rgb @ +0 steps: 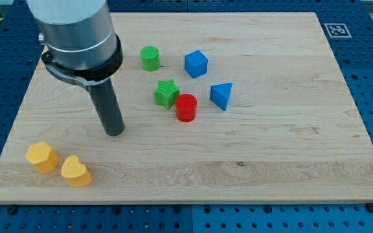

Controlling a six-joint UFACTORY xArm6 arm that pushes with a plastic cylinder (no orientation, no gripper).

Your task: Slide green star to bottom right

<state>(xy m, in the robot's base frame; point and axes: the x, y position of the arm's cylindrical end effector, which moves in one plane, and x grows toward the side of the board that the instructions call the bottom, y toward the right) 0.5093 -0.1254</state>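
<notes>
We carry no fingers; our tip (114, 133) sits left of the green star (166, 93), red cylinder (186, 107) blocking: push from upper-left.

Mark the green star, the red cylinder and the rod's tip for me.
green star (166, 93), camera view, on its top face.
red cylinder (186, 107), camera view, on its upper side.
my tip (114, 133), camera view, on the rod's very end.

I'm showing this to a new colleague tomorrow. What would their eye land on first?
Probably the big grey arm at the view's top left, its dark rod ending in my tip on the board, left of the central blocks. Next, the bright cluster at centre: green star touching the red cylinder, with two blue blocks and a green cylinder around.
</notes>
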